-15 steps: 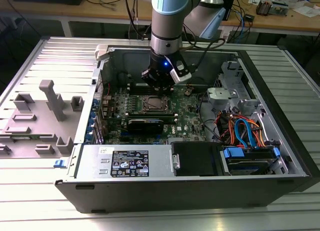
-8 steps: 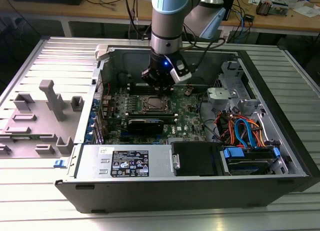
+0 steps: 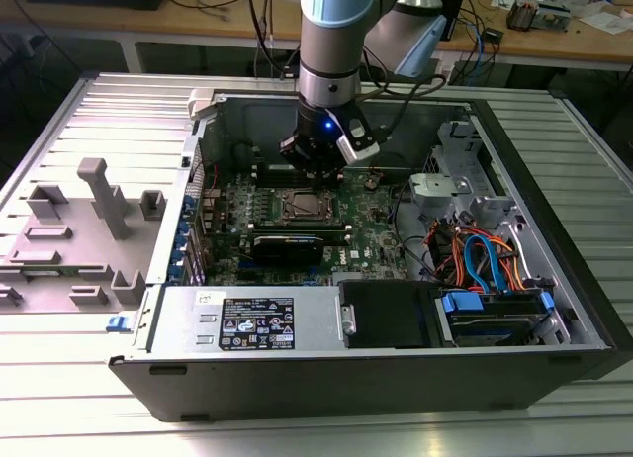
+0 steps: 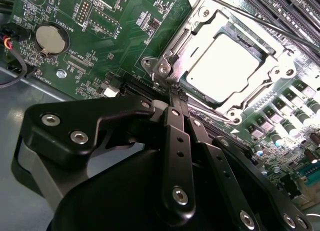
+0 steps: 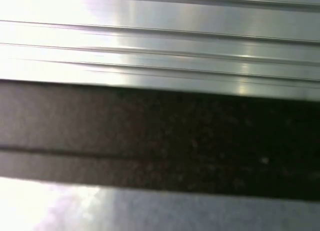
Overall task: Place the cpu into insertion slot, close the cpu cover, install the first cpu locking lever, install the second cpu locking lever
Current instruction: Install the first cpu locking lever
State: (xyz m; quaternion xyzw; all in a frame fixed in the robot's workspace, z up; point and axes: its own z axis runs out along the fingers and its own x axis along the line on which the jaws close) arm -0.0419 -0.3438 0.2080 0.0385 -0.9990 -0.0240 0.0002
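Step in hand, by judgement: locking lever work. Cpu (image 4: 225, 71) seated in insertion slot (image 4: 231, 28), upper right of second wrist view; cpu cover (image 4: 272, 53) down flat around it. Gripper (image 4: 172, 91) at socket's corner, mid-frame, jaws drawn narrow, tips close together at or touching lever hinge (image 4: 162, 68); contact uncertain. Holds nothing visible. Next move calls for firm sideways press, precise tip placement. Exterior view: gripper (image 3: 315, 170) just above socket, centre of frame.
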